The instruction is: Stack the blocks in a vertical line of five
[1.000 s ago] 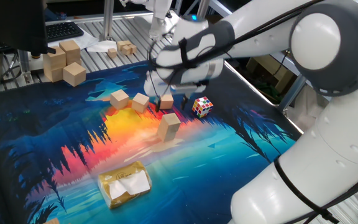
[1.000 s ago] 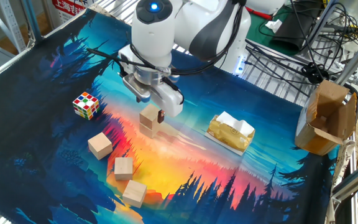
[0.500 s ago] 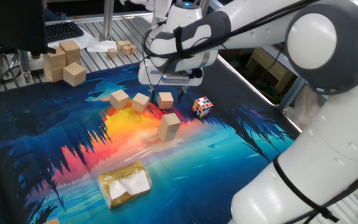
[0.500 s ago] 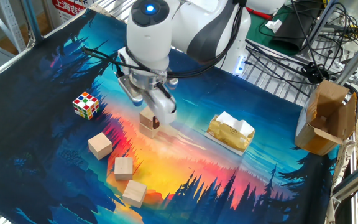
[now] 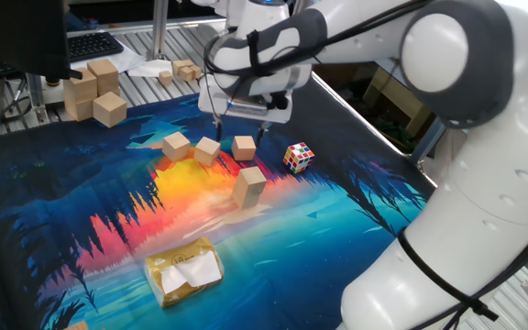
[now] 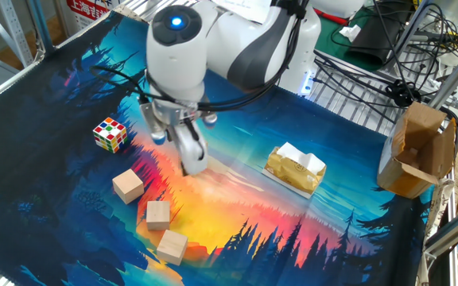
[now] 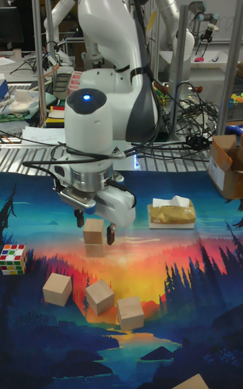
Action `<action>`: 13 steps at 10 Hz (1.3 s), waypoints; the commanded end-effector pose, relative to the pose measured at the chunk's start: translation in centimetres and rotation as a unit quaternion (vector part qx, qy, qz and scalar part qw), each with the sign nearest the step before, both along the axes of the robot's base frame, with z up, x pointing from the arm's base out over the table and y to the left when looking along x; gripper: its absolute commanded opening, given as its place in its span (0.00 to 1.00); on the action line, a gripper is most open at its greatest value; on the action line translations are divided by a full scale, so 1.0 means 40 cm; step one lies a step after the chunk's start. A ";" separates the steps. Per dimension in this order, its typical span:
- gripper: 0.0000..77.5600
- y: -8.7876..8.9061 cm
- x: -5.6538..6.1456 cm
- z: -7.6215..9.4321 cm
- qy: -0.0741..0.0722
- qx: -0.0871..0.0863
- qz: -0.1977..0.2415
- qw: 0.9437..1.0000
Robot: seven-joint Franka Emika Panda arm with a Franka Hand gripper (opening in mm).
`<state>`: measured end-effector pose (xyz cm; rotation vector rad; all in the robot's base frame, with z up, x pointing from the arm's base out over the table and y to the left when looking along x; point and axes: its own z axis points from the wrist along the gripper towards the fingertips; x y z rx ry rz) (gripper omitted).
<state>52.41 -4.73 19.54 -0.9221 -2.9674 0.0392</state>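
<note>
— Two fingers of the gripper [image 7: 94,221] hang spread apart with nothing between them; are they touching any block?

— No. They stand just above the two-block stack [image 7: 94,238], seemingly clear of it, though the other fixed view hides that stack behind the arm.

— Where are the remaining blocks?

— Three loose blocks [image 7: 100,297] lie on the mat [image 5: 81,229] near the stack, close together. A puzzle cube [image 7: 13,258] sits apart to one side, a tissue pack [image 7: 171,213] on the other.
</note>
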 end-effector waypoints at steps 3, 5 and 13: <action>1.00 0.026 0.056 -0.011 -0.007 -0.002 -0.061 0.998; 1.00 0.027 0.069 -0.019 -0.009 0.001 -0.066 0.998; 1.00 0.030 0.086 -0.039 -0.012 0.002 -0.100 0.995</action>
